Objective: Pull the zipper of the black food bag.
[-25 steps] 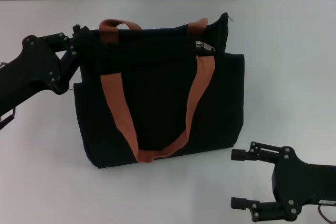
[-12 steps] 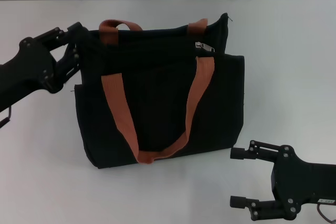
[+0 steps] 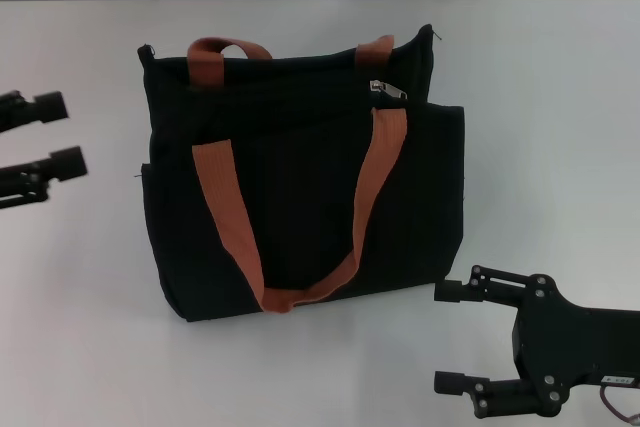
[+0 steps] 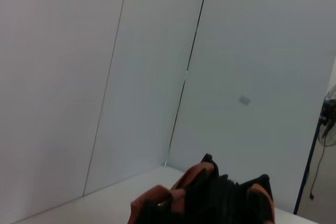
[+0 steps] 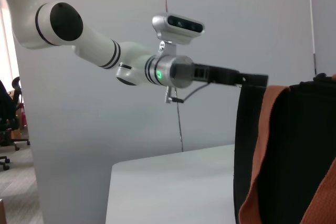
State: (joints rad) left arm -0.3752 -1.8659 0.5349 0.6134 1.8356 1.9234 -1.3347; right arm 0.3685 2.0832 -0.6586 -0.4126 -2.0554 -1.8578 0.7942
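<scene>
Meanwhile left gripper (image 3: 45, 149) at 9 o'clock, jaws apart, empty | right gripper (image 3: 452, 337) at 5 o'clock, jaws wide | risk: unbraced black food bag (image 3: 300, 197) dragged if zipper (image 3: 388, 89) tugged

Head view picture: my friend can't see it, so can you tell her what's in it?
A big black food bag with orange-brown straps stands on a white table, its small silver zipper near the top. The open left gripper is off to one side, the open right gripper near the front.
</scene>
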